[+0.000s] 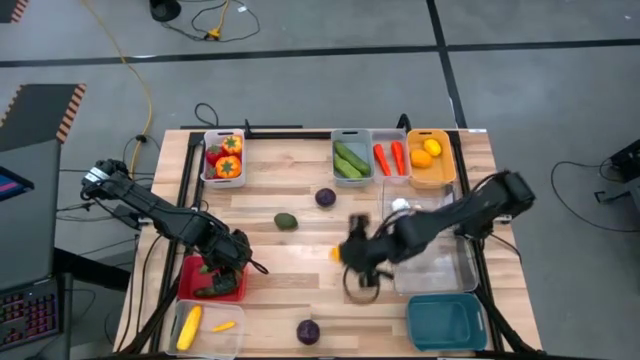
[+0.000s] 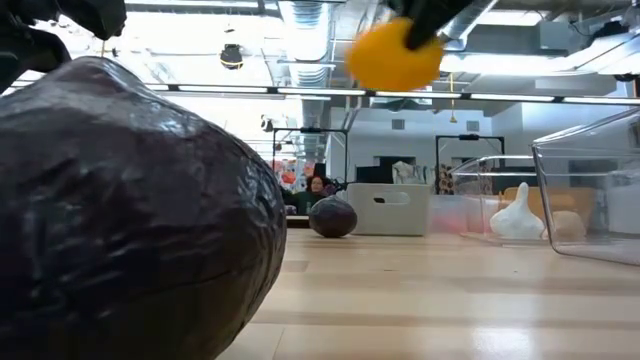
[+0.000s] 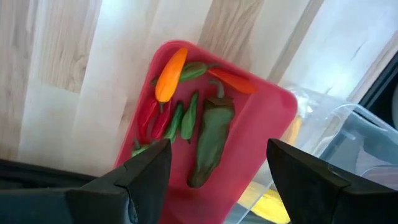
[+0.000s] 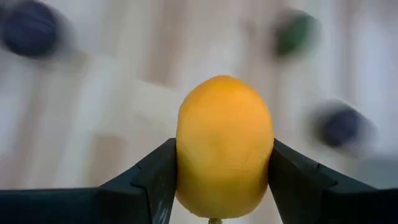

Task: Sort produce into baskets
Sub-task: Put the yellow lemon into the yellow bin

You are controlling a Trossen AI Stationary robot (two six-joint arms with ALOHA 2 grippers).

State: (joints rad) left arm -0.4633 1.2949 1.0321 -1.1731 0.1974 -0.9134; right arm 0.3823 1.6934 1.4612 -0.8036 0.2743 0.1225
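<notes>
Pinched between the two dark fingers of the right pincer (image 4: 221,180) is a round yellow-orange fruit (image 4: 224,146), most likely a lemon. The fingers press on its two sides so it cannot slip. In the low view the lemon hangs in the air, up off the wooden surface (image 1: 290,270). From above, the pincer is near the middle of the surface, just beside a big clear basket (image 1: 440,262).

I think the lemon has to go with the other yellow fruit in the orange-yellow basket (image 1: 431,157) at the far edge. That basket is well apart from the pincer, so the arm has a way to go.

The right arm reaches in from the right side, bent low and stretched toward the middle.

The left pincer (image 3: 214,171) hangs over the red basket (image 3: 261,124) near the front left corner. Its fingers stand apart and hold nothing. Below it lie small peppers (image 3: 211,140), green, red and orange, all kept together in one place. The left arm stretches in from the left edge and seems to wait.

Some things are not sorted yet: two purple rounds (image 1: 325,197) and a dark green fruit (image 1: 286,221) sit loose on the wood.
</notes>
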